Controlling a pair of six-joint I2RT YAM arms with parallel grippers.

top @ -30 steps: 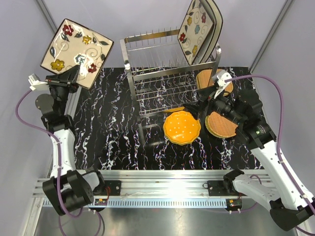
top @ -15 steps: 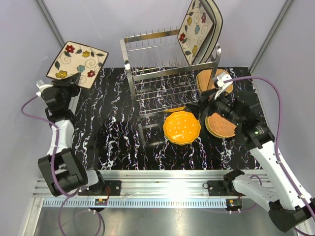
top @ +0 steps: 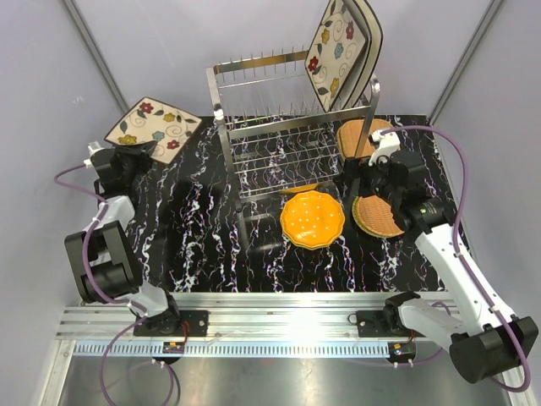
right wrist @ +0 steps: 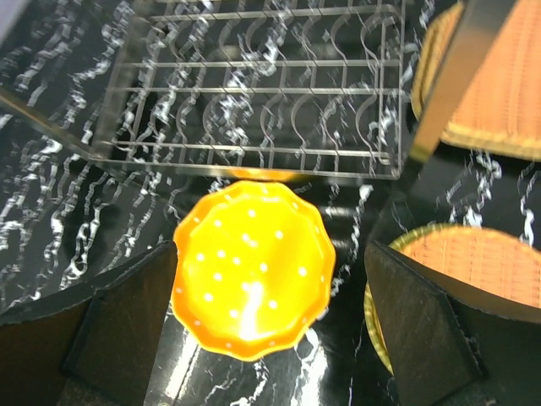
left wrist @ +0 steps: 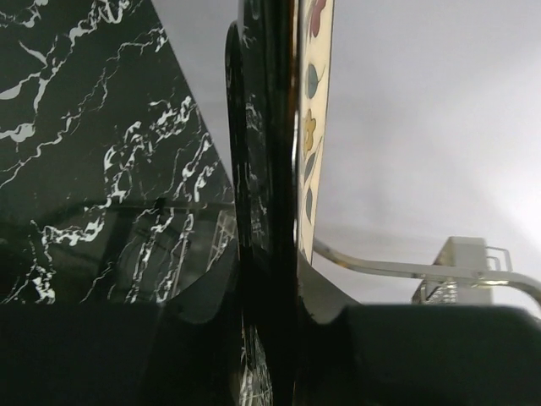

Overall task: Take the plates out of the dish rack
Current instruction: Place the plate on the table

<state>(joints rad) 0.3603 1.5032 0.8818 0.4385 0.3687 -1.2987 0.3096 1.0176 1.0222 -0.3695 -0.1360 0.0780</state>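
A: Black marble-patterned bench [top: 203,245], glossy, with grey walls all round. Left of the dish rack [top: 287,127], the left pincer [top: 139,154] is clenched on the rim of a square flowered plate [top: 154,128]. What worries you?

B: That plate hangs tilted over the bench's far corner, well left of the rack, and seems partly beyond the edge. It looks glazed and heavy, and it's held by one thin dark rim. The wrist view shows it edge-on between the jaws. If it's let go there, or slides on the glaze, I'd expect it to tip off.

A: And the other arm?

B: The right pincer [right wrist: 270,321] is spread wide and carries nothing. It hovers just in front of the rack's right end, above the orange scalloped plate [top: 313,218]. Two more square plates [top: 342,46] lean in the rack's top tier at that end. Reaching up, the arm could snag the thin steel prongs or knock the leaning pair over.

A: Anything else?

B: A tan woven plate [top: 378,216] lies in front of the rack's right end, and a second tan plate [top: 359,135] sits against that end. Both are ridged and look matte — probably easier to grip, but they crowd the landing room.
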